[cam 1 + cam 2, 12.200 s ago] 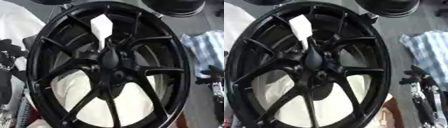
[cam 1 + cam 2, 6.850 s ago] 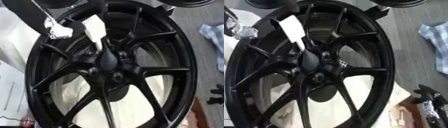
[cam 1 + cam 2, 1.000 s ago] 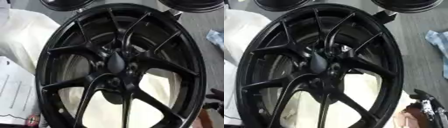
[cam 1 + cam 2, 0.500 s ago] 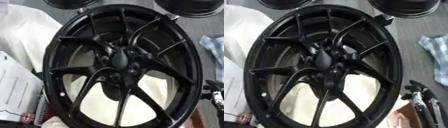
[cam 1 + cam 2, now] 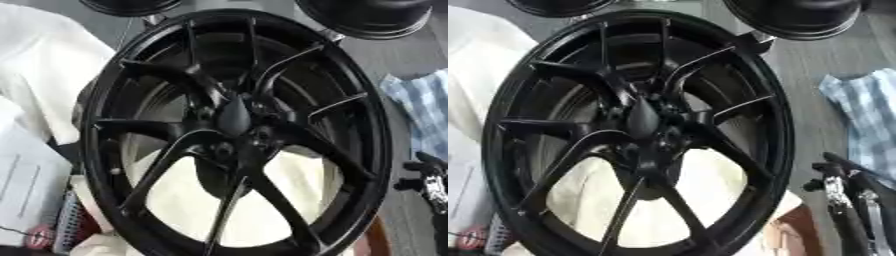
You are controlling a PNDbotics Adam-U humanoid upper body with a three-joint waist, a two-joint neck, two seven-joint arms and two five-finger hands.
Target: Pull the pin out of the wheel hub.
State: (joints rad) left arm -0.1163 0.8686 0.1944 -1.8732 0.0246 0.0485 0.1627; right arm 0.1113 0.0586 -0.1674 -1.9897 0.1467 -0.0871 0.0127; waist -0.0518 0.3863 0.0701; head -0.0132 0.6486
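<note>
One black wheel (image 5: 236, 130) filled the centre; two more wheels (image 5: 367, 17) stood behind. Its spoked hub (image 5: 234, 114) was matte black. Right hand (image 5: 842, 195) at lower right: finger state indiscernible.

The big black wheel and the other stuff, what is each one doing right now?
wheel: lying face up, no white-tagged pin showing in its hub.
hub: a black pin sticking out.
white cloth: crumpled, beside the wheel.
checked cloth: rumpled on the floor.
right hand: at the right edge, holding nothing.
</note>
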